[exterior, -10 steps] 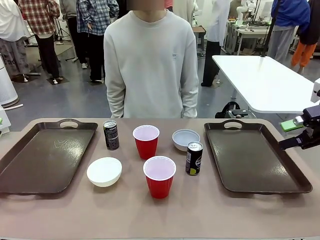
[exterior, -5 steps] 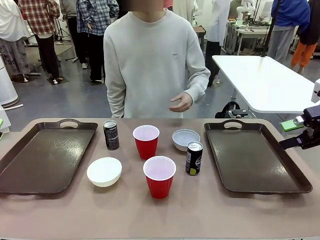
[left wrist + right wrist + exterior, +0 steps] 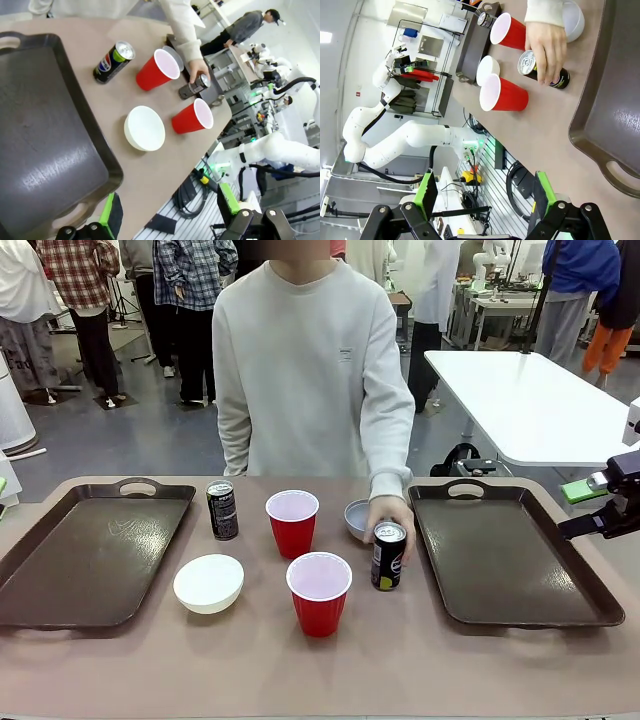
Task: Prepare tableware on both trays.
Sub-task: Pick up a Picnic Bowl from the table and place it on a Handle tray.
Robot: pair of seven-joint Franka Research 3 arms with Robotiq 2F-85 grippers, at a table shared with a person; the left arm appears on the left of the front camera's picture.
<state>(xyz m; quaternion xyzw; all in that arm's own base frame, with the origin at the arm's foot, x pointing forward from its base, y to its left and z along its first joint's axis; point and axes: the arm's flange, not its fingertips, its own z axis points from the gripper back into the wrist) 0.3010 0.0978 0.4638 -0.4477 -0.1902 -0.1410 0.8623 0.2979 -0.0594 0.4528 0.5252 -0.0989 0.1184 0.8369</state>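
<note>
- The person's hand is wrapped round the top of the right can, reaching in from the far side. The can stands upright on the table, long axis vertical.
- The relation to watch is that the right tray lies just beside that can, on your right of it, with its long rim facing the can. The can is not on the tray yet. A short sideways lift over the rim looks like all it needs.
- Your right gripper hangs off the outer side of the right tray, jaws spread wide and holding nothing. It is the nearer arm to this can, but the whole tray lies between them and the person already has the can. I would keep that arm clear.
- Your left gripper is also wide and holding nothing, near the near end of the left tray.
- The left arm is nearer the left can, which stands upright just beside that tray's far right corner. It is also nearer the white bowl, just off the tray's right rim.
- The far cup and near cup stand upright between the cans.
- The grey bowl sits just behind the right can, partly hidden by the hand.
- Nothing is on either tray yet.
</note>
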